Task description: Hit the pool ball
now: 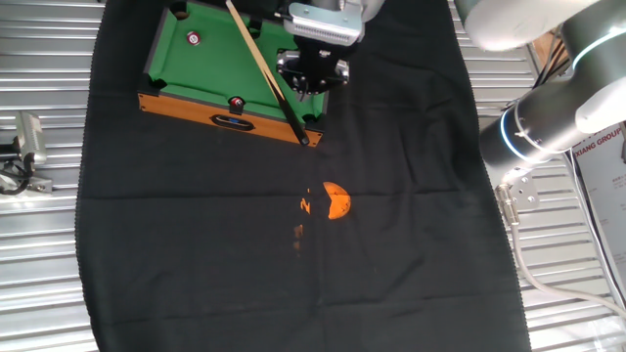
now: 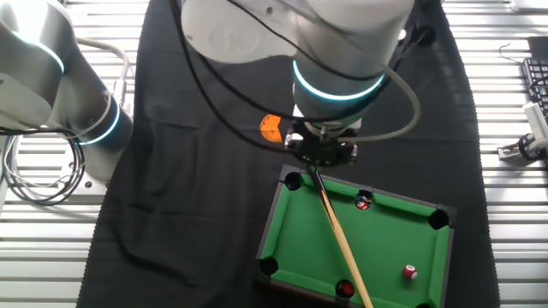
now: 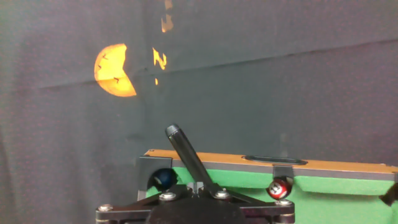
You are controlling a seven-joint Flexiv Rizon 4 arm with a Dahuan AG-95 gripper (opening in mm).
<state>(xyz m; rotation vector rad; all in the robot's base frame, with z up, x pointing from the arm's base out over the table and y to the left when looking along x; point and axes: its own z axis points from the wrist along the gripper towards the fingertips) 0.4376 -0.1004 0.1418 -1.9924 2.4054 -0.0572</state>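
Aiming is in hand: end effector (image 1: 311,80) pinches the cue (image 1: 262,65) over the green toy table (image 1: 210,73). Next, the tip must push toward the pool ball (image 1: 194,39) at the far left.

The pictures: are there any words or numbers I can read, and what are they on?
"XIANG GROUP": on the white sign at the right edge of one fixed view; it is cut off, and the small lines under it are too blurred to read.
Orange marks on the black cloth: one looks like a "2", but I cannot be sure.
White spots on the pool ball and darker ball: too small to read.
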